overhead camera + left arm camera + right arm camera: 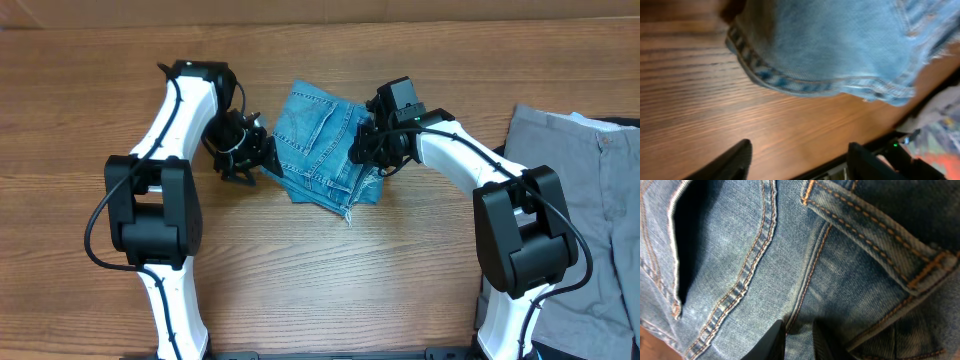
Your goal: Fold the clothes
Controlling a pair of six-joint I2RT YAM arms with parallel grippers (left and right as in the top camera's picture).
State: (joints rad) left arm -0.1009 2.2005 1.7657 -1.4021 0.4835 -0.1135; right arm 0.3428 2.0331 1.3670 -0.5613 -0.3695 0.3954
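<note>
Denim jeans (320, 140) lie folded between open left hand (267, 161) and right hand (363, 150) pinching them.

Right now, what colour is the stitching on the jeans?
Orange-tan stitching on the blue jeans, clearest in the right wrist view.

stitched denim jeans (322, 148), grained wood table (330, 280)

Wooden table (330, 270), brown, with grain running left to right, filling nearly all of the overhead view. Pale beige strip (450, 8) along the far edge, beyond the tabletop. Red-orange patch (942, 162) off the table's edge in the left wrist view, too blurred to name.
</note>
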